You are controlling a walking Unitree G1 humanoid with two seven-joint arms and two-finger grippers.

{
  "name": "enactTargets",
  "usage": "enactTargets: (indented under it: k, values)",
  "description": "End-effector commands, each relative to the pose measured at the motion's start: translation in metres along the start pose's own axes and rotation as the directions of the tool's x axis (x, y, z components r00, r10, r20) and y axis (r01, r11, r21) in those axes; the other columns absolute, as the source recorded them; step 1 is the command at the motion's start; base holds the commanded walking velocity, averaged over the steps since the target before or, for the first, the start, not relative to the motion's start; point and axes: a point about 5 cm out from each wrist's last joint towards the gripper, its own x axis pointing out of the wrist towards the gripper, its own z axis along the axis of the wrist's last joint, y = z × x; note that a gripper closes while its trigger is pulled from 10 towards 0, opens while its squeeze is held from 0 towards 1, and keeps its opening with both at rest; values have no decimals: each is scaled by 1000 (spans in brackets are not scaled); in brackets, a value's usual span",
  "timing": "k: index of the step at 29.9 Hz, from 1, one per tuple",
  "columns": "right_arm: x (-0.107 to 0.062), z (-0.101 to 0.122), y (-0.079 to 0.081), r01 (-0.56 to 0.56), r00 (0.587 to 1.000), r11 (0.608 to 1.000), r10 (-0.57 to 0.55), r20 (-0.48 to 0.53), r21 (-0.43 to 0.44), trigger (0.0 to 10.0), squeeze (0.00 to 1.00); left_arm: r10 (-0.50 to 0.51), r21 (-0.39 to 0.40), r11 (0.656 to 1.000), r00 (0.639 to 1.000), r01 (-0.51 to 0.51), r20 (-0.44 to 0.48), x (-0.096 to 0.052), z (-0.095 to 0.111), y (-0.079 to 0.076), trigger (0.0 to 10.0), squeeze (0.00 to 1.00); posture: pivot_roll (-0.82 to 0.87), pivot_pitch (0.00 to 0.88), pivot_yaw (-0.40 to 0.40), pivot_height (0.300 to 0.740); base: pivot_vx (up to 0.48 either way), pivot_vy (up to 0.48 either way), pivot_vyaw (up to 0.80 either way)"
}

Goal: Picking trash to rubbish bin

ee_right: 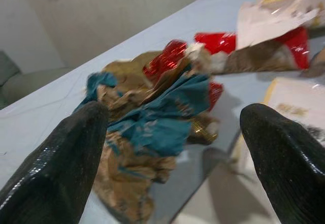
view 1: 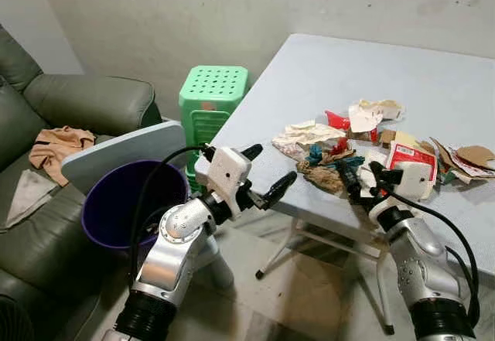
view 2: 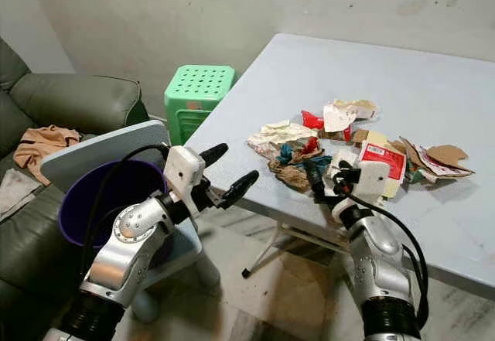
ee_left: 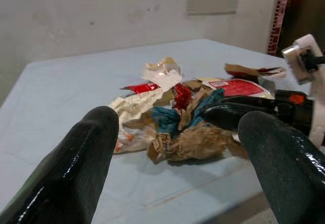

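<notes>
Clearly right gripper [view 1: 357,177] nearer: fingers spread at bench [view 1: 325,70] edge, crumpled brown-teal wrapper [ee_right: 147,117] straight ahead; left gripper [view 1: 267,175] spread, off bench.

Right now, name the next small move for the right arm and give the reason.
Probably ease the right pincer forward and close on the crumpled brown-and-teal wad. Its fingers are open, aimed straight at that wad at the table edge, not yet around it.

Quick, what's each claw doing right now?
Left claw: open, holding nothing, just off the table edge.
Right claw: open, empty, at the crumpled wrappers.
</notes>
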Motion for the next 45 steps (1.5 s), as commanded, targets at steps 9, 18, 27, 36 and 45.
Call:
enactTargets:
  k: [9, 18, 27, 36, 45]
  values:
    - [-2, 3, 2, -52, 999, 998, 52, 3, 30, 235, 0, -4, 14, 1000, 1000, 5, -25, -2, -7, -3, 10000, 0, -4, 50, 9, 715, 0, 0, 0]
    - [-2, 2, 7, -99, 995, 995, 99, -4, 25, 0, 0, 8, 18, 1000, 999, -7, -36, -7, -10, 0, 10000, 0, 6, 41, 6, 715, 0, 0, 0]
    - [-5, -2, 8, -110, 994, 994, 111, -18, 23, 0, 0, 23, 19, 1000, 998, -22, -53, -14, -13, 3, 10000, 0, 12, 36, 14, 715, 0, 0, 0]
    - [-6, -5, 12, -118, 993, 993, 118, -9, 27, 0, 0, 20, 22, 1000, 998, -19, -57, -15, -13, 3, 10000, 0, 10, 33, 20, 715, 0, 0, 0]
    - [-9, -5, 11, -117, 993, 993, 117, 6, 26, 0, 0, 11, 25, 1000, 998, -9, -59, -14, -13, 4, 10000, 0, 6, 31, 29, 715, 0, 0, 0]
